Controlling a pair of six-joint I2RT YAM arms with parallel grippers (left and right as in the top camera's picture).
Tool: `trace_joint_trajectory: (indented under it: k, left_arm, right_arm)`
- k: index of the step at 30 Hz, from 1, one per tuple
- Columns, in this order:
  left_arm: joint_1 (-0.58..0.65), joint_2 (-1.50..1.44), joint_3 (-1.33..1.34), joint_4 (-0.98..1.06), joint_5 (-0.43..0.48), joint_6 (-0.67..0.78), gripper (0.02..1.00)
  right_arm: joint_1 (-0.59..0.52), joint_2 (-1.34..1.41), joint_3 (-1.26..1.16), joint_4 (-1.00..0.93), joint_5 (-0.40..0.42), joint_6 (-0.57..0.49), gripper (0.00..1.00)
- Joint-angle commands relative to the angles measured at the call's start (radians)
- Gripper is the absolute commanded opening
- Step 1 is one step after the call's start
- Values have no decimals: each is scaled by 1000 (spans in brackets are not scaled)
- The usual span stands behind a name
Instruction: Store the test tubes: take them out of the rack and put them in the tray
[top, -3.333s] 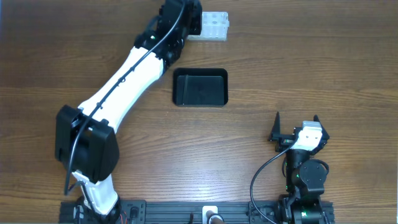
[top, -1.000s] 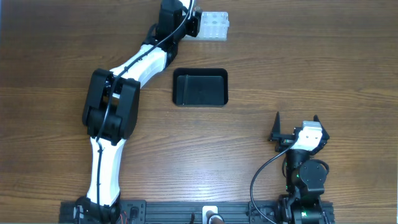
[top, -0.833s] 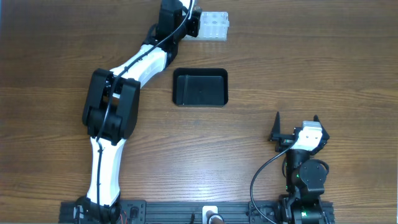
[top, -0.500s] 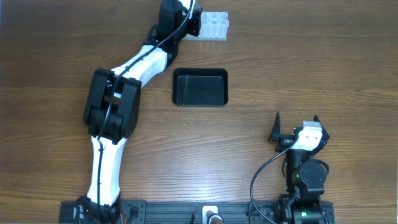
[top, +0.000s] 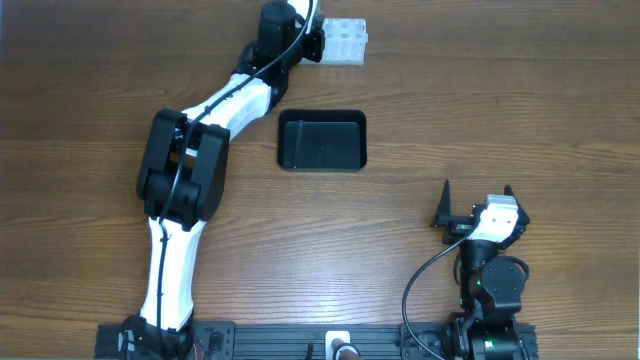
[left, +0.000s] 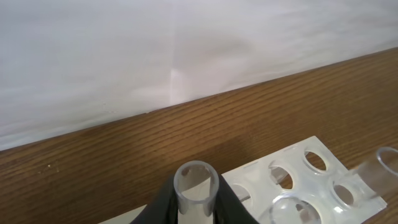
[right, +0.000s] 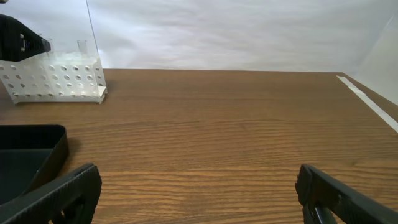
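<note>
Wood-grain table (top: 520, 100), brown, flat. White rack (top: 350, 60) stands on it at far edge, touching left pincer (top: 316, 38), on that pincer's right. Black tray (top: 335, 145) on table, nearer arm bases than left pincer, apart from rack; ahead-left of right pincer (top: 477, 195), well apart. Pale strip (right: 364, 96) on table, ahead-right of right pincer.

The left arm stood at the bottom left, rose to a bent elbow and stretched its white forearm up and rightward to the far edge. The left gripper (top: 306, 36) had its dark fingers (left: 163, 202) pressed against either side of an upright test tube (left: 196, 182). The right arm sat folded over its base, and the right gripper (top: 477, 203) was spread wide, fingers well apart.
</note>
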Motion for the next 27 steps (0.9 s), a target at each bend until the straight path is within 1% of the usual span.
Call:
trace_joint_trajectory:
  k: [1, 17, 27]
  left_arm:
    - [0, 17, 21, 11, 10, 11, 139]
    - [-13, -6, 21, 16, 9, 11, 95]
    - [-13, -227, 21, -96, -29, 13, 64]
  right_arm:
    - [-6, -5, -9, 0, -5, -5, 991]
    - [-6, -5, -9, 0, -5, -5, 991]
    - [-6, -5, -9, 0, -5, -5, 991]
